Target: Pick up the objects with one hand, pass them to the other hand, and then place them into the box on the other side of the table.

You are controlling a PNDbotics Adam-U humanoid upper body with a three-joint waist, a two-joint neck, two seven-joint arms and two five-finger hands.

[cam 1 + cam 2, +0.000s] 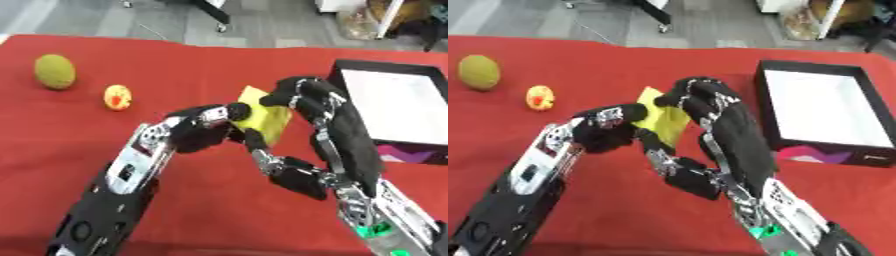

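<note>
Yellow block sits pinched between both hands above the red bench, roughly mid-bench — this looks like the handover itself. Left hand comes in from below-left with its fingers curled against the block's lower left edge, so it is grasping the block; right hand arches over from the other side, fingers bent over the block's top and right edge, so it too appears to be closed on it. Both holding at once makes sense for a pass: the receiver needs its hold before the giver lets go, and gripping opposite edges keeps the fingers from tangling. Just beyond the right hand, on its outer side, lies the box, black-walled with a white floor, nothing visible inside — the right arm is the natural one to carry the block there. Well out past the left hand wait two more things: a small orange-yellow ball and, farther off, a green ball, both resting on the bench and apart from each other. Judging by this, the first item is midway through its trip.
</note>
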